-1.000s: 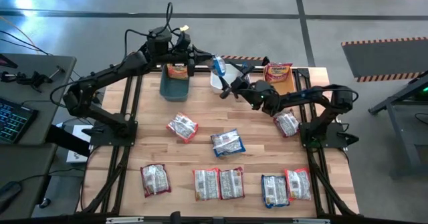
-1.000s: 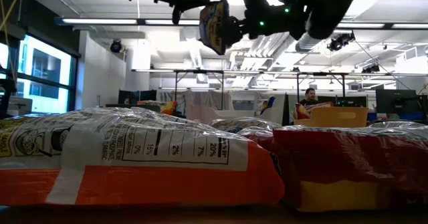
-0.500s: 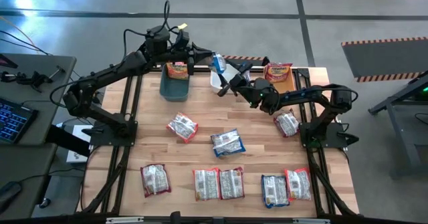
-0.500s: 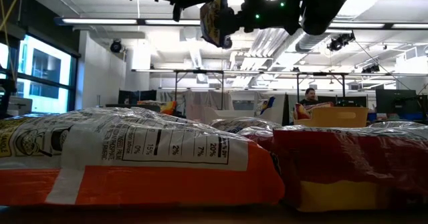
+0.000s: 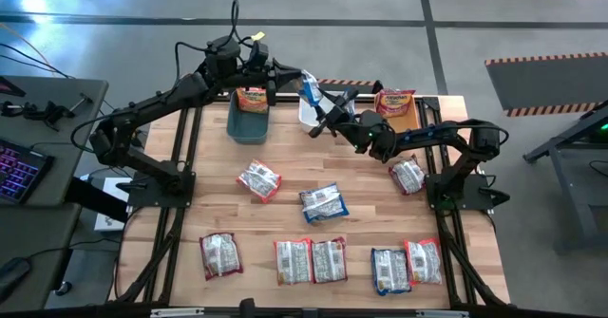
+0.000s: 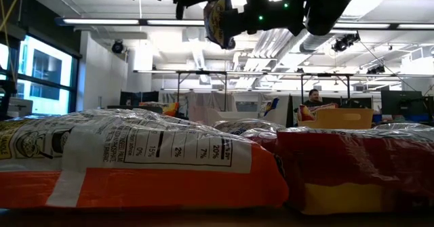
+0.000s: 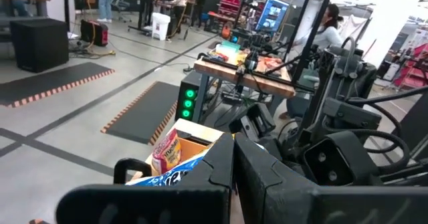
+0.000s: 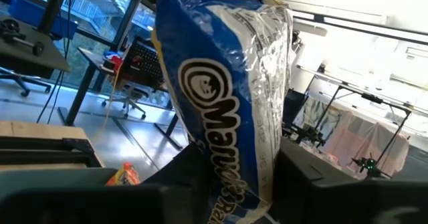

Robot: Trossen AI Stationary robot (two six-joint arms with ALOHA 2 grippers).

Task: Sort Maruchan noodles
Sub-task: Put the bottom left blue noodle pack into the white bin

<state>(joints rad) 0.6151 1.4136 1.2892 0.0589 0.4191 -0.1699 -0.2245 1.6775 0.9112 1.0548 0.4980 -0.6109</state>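
From my station, the blue packet (image 8: 227, 110) is cut off at the right wrist view's top and bottom edges. In the low view, the near packets (image 6: 135, 159) fill the lower frame, hiding the desk behind them. The white bin (image 5: 312, 117), upper centre of the high view, is partly covered by the right arm and the held packet. Print on the packet backs is too small to read in the high view.

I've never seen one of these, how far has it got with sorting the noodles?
Early on. One orange packet lies in the teal bin and a red one in the orange bin. A blue packet is in the air, gripped by the left end effector, with the right end effector at it. Eight packets wait on the table.
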